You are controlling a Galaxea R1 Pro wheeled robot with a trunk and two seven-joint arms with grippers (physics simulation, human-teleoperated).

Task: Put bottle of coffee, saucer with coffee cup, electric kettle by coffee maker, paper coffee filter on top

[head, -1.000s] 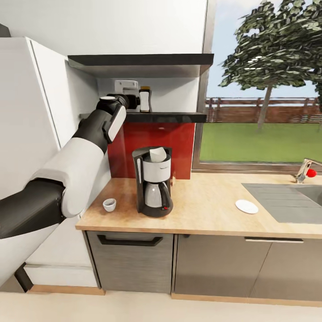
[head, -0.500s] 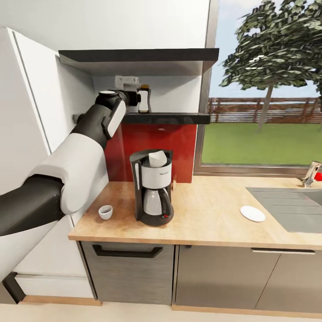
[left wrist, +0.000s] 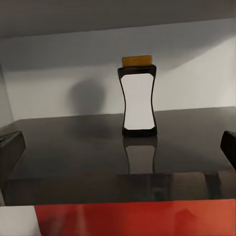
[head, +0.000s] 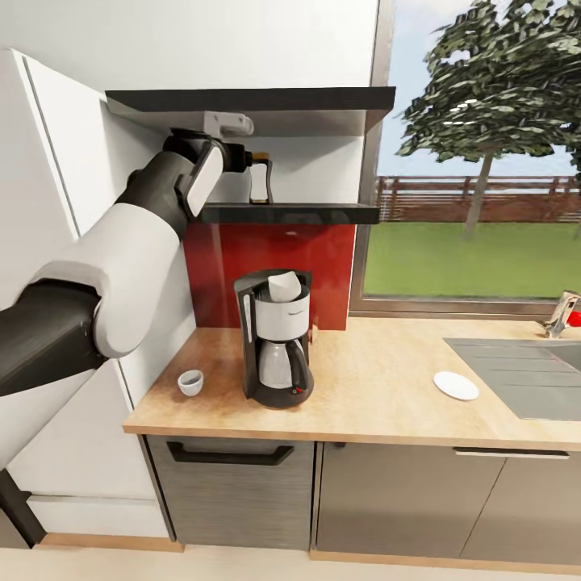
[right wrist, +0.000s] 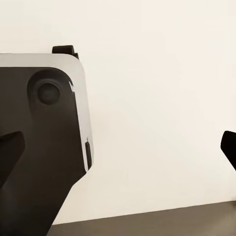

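The dark bottle of coffee (head: 260, 179) with a white label and yellow cap stands upright on the black kitchen shelf (head: 290, 213). My left gripper (head: 241, 156) is raised to the shelf just short of the bottle. In the left wrist view the bottle (left wrist: 137, 103) stands ahead between the spread fingertips (left wrist: 10, 152), untouched, so the left gripper (left wrist: 118, 150) is open. The coffee maker (head: 275, 339) stands on the countertop (head: 379, 403) with a paper filter (head: 284, 283) on top. A small cup (head: 191, 382) sits to its left and a white saucer (head: 456, 385) far to its right. My right gripper (right wrist: 118, 150) is open and holds nothing.
A second dark shelf board (head: 250, 101) hangs close above my left wrist. A sink (head: 524, 375) with a faucet (head: 561, 313) is set in the counter at the right. A white cabinet wall (head: 56, 202) rises beside my left arm. A window lies behind the counter.
The camera shifted at first. Since then my left arm has risen, lifting the gripper higher in front of the bottle. The bottle, cup, saucer and coffee maker have stayed put.
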